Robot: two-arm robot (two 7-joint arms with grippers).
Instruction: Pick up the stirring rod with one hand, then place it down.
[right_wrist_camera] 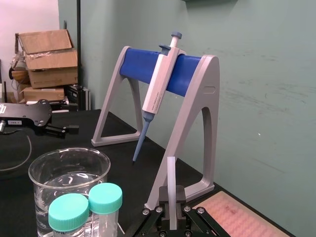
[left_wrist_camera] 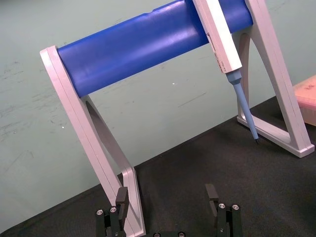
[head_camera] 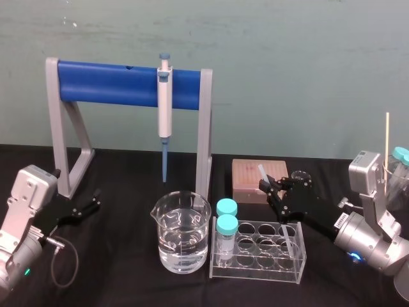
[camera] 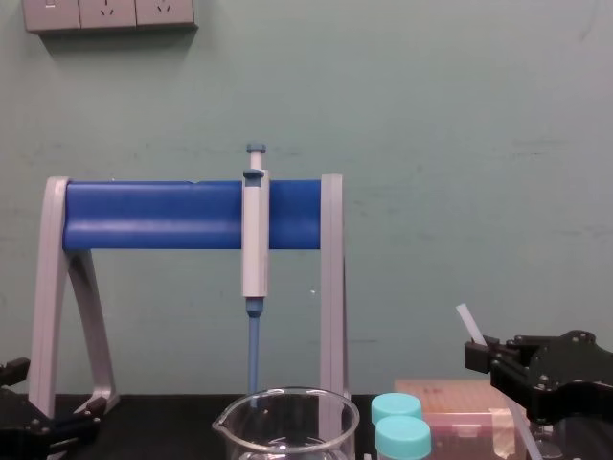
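The stirring rod [head_camera: 262, 173] is a thin translucent whitish stick, tilted, with its lower part reaching down into the clear tube rack [head_camera: 255, 267]. My right gripper [head_camera: 273, 190], black, sits just behind the rack and is shut on the rod near its upper end. In the right wrist view the rod [right_wrist_camera: 171, 180] stands upright, pinched between the fingers of the right gripper [right_wrist_camera: 172, 210]. The chest view shows the rod's tip [camera: 469, 324] poking up out of the right gripper [camera: 486, 355]. My left gripper [head_camera: 96, 199] rests open at the left of the table, near the stand's leg [left_wrist_camera: 116, 168].
A grey and blue pipette stand [head_camera: 128, 83] holds a white pipette [head_camera: 165, 105] at the back. A beaker of water [head_camera: 181, 233] stands left of the rack, which holds two teal-capped vials [head_camera: 226, 230]. A pink tip box [head_camera: 252, 174] lies behind my right gripper.
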